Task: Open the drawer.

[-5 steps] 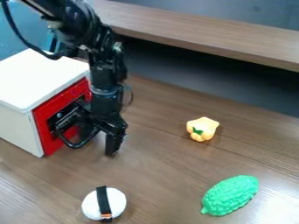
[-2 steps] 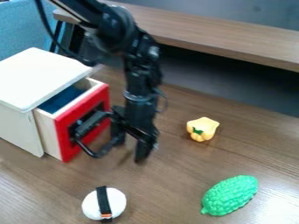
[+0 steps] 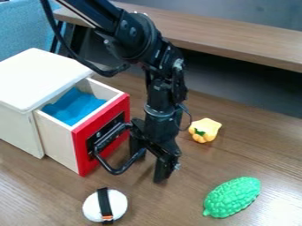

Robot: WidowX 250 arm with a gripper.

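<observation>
My gripper hangs low at the drawer's front, its two fingers apart. One finger is beside the black handle, close to the red front; the other stands farther out to the right. The handle's loop partly overlaps the nearer finger, and whether they touch is hard to tell. The drawer, with a red front and pale wooden sides, is pulled well out of the white cabinet. Inside it lies a blue cloth-like item.
On the table, a white egg-shaped toy with a black band lies in front of the drawer. A yellow pepper toy is right of the arm, and a green bumpy toy lies at the front right. Behind runs a raised wooden ledge.
The drawer has slid from shut to well out, showing its inside. My gripper has moved right and slightly toward the camera along with the handle. The toys have stayed put.
</observation>
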